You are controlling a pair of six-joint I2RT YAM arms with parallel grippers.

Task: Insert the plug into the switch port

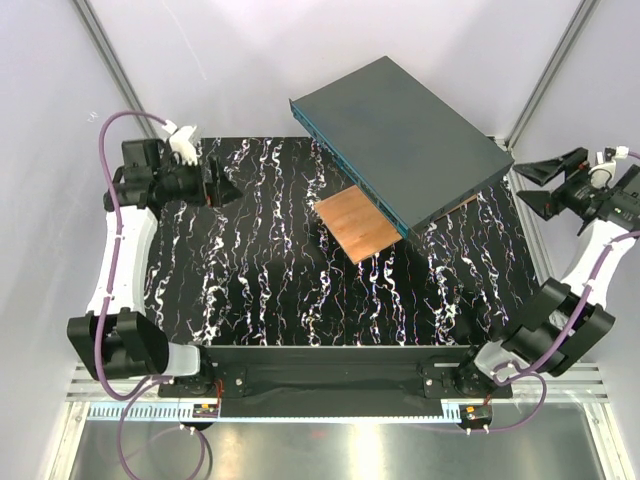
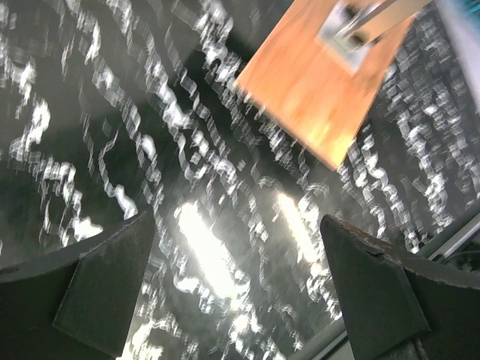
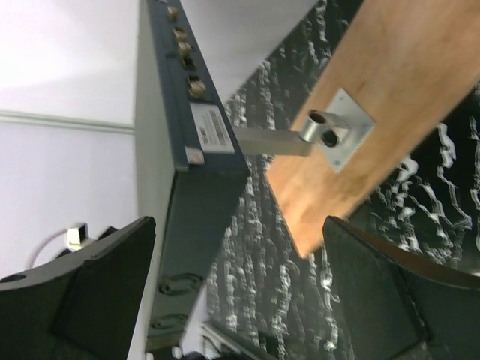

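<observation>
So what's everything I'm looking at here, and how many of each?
box: one, dark grey with a teal face, back right, raised above the table
ports: a row, too small to count, along the teal face
plate: one, copper-brown, under the box's teal edge
bracket: one, silver, fixed to the plate
table: one, black with white veins, under it all
cables: two, purple, one along each arm
left gripper: one, black, open, far left over the table
right gripper: one, black, open, far right beside the box
</observation>
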